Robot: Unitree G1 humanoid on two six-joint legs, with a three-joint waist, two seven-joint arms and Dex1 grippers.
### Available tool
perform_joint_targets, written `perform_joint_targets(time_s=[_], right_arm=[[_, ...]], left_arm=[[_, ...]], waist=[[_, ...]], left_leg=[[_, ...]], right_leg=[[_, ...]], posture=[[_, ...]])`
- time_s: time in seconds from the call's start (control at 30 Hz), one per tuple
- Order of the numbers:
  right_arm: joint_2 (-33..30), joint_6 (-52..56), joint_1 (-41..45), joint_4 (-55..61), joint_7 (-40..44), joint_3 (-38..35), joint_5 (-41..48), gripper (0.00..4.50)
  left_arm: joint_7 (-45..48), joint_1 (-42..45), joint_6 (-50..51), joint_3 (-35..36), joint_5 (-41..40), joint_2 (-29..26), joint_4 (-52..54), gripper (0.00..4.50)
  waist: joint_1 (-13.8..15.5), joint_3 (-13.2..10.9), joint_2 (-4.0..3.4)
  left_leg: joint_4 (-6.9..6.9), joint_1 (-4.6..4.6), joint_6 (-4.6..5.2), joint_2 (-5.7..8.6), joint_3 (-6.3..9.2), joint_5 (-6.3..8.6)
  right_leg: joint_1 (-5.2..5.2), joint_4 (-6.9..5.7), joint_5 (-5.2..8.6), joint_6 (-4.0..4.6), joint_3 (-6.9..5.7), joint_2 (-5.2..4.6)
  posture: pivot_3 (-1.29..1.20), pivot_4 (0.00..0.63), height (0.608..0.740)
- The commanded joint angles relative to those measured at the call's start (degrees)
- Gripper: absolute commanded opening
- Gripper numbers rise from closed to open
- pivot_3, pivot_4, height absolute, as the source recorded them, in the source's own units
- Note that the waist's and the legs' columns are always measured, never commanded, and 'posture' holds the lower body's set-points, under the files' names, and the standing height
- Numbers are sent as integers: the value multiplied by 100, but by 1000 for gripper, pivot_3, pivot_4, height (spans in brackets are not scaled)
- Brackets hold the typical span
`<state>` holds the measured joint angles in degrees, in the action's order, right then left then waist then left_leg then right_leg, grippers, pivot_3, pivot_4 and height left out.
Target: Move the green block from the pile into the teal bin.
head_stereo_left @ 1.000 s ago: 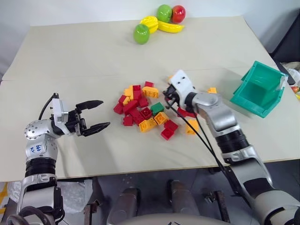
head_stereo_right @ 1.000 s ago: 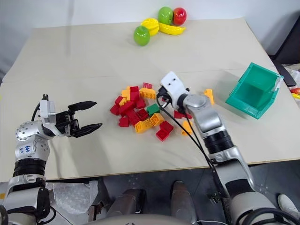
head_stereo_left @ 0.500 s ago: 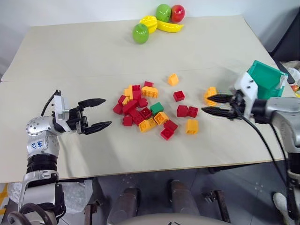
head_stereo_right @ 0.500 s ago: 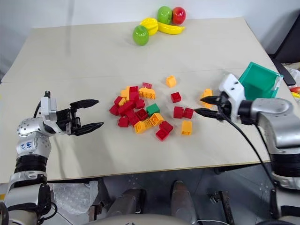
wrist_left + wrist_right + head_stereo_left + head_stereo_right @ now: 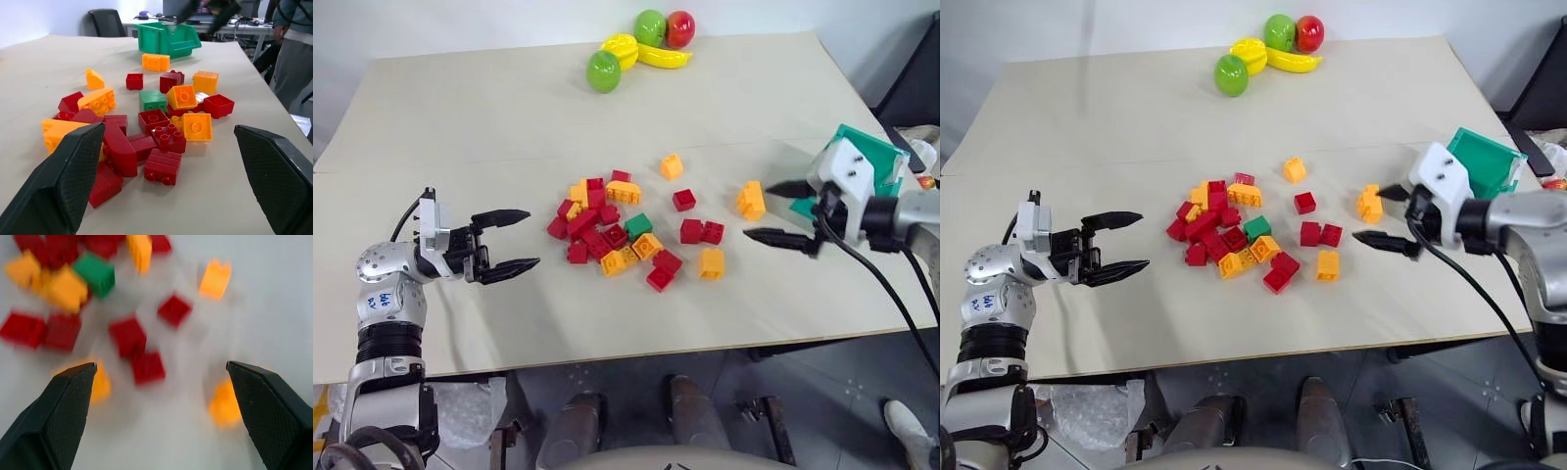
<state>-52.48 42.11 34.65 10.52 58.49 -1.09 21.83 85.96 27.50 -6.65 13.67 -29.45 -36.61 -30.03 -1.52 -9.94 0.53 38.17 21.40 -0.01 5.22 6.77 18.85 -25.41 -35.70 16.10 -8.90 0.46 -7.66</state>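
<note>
Green block (image 5: 639,225) sits in the pile (image 5: 612,230), at the edge nearest the loose bricks, touching red and orange neighbours, untouched by either tool. A second ago my right tool (image 5: 781,212) was down among the bricks beside it with its fingers closed; now it is pulled back toward three o'clock, just in front of the teal bin (image 5: 871,162), fingers spread wide and empty. Several red and orange bricks lie scattered out toward three o'clock of the pile, so I judge that pass missed: the block never left the bench (image 5: 509,108), and I need another reach. My left tool (image 5: 509,241) hangs at nine o'clock of the pile, fingers apart, holding nothing. Blue marks on my left forearm are too small to read; I see no brand or label elsewhere.
</note>
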Motion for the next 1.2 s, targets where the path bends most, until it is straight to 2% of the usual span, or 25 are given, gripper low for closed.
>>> perform_joint_targets(time_s=[0.03,0.2,0.3,0.5,0.87,0.97,1.07,1.2], right_arm=[[430,281,650,-38,-202,542,-109,4445],[1450,573,1882,-936,-393,1700,-636,4445],[2051,490,2536,-1920,-361,2451,-1148,4445],[2566,153,3129,-3240,144,3456,-1892,4445],[2866,-270,3458,-4018,1014,3894,-2515,4445],[2995,-330,3471,-4205,929,3794,-2604,4445],[3106,-355,3481,-4324,771,3568,-2591,3882],[3161,-241,3494,-4242,745,3249,-2464,2569]], left_arm=[[138,-192,-13,143,-183,-72,321,4500],[-91,-646,19,225,-252,22,808,4500],[-233,-984,30,319,-311,80,1159,4500],[-621,-1649,54,488,-458,157,1914,4500],[-985,-2175,91,577,-576,163,2488,4500],[-1013,-2156,73,559,-569,161,2458,4500],[-1024,-2073,54,525,-551,169,2386,4500],[-995,-1937,41,487,-528,163,2258,4500]], waist=[[-9,0,0],[-19,0,-1],[-21,0,-1],[-19,0,-1],[-8,-1,-3],[-21,0,-3],[-34,0,-3],[-36,-1,-3]], left_leg=[[-1,0,0,1,1,0],[-4,2,-2,-2,2,0],[-6,3,-3,-2,3,1],[-4,11,-2,5,21,1],[5,7,-5,5,18,1],[1,7,-6,2,18,1],[-1,6,-6,0,18,2],[-2,7,-8,0,17,1]], right_leg=[[0,1,0,0,0,-1],[-8,-1,0,3,0,1],[-8,-11,0,3,-1,1],[-7,-15,-1,5,-15,-3],[-5,-18,-1,6,-14,-2],[-6,-19,-1,6,-15,1],[-6,-19,-1,7,-15,3],[-8,-20,0,8,-15,3]], posture=[[0,150,740],[0,150,740],[0,150,740],[0,150,740],[0,150,740],[0,150,740],[0,150,740],[0,150,740]])
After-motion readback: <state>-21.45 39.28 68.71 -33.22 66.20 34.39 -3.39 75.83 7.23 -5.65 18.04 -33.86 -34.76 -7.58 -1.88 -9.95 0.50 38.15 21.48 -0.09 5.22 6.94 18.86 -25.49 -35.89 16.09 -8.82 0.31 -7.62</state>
